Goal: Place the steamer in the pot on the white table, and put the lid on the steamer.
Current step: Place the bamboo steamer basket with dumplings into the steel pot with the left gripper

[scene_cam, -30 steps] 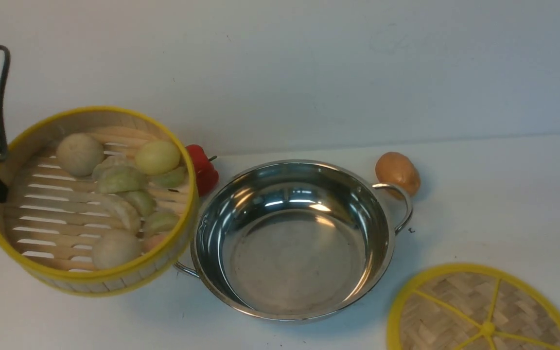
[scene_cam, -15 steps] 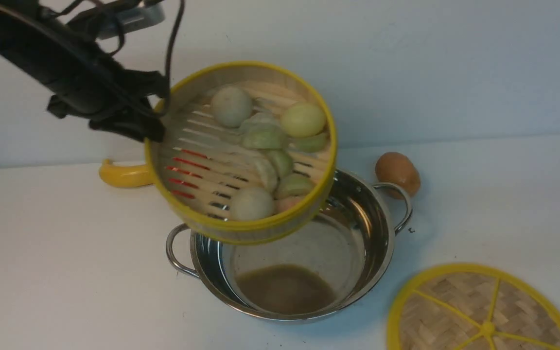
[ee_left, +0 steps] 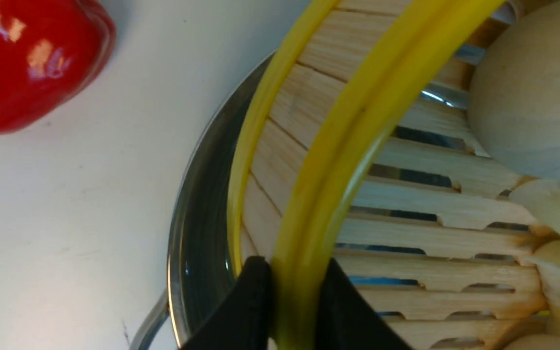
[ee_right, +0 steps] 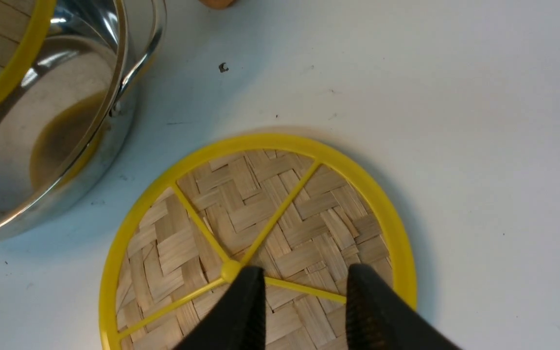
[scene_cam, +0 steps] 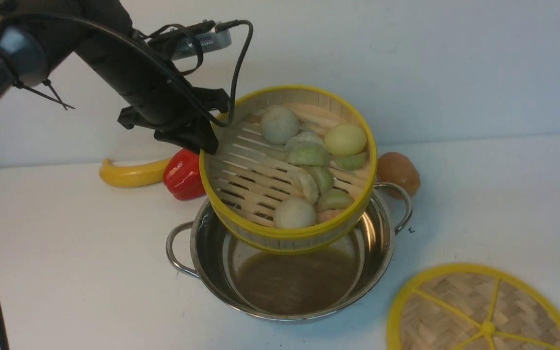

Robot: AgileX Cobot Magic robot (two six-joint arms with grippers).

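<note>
Carrying the steamer [scene_cam: 288,170] over the pot [scene_cam: 292,311] is the change: it has swung in from the counter's left side, and the placing step now looks within reach.

Nearest, at 4 to 5 o'clock in the front view, the lid [scene_cam: 488,311] lies flat on the counter [scene_cam: 90,262]. It has not moved. Right fingers [ee_right: 304,296]: spread above the lid, nothing between them.

Middle: the pot stands at about 6 o'clock, unshifted. The steamer hangs above its far part, tilted, dumplings inside. Left fingers [ee_left: 297,291]: pinching the steamer's yellow rim from its 9 to 10 o'clock side. Judgement: it needs to come nearer, level out, then go down; a one-sided grip could let it sag or catch the pot's rim.

Far: compared with the half-second-old frame, the steamer sits further toward 3 o'clock and slightly lower in view. The red pepper [scene_cam: 184,175], then covered, shows at 9 to 10 o'clock, beside the banana [scene_cam: 131,174].
</note>
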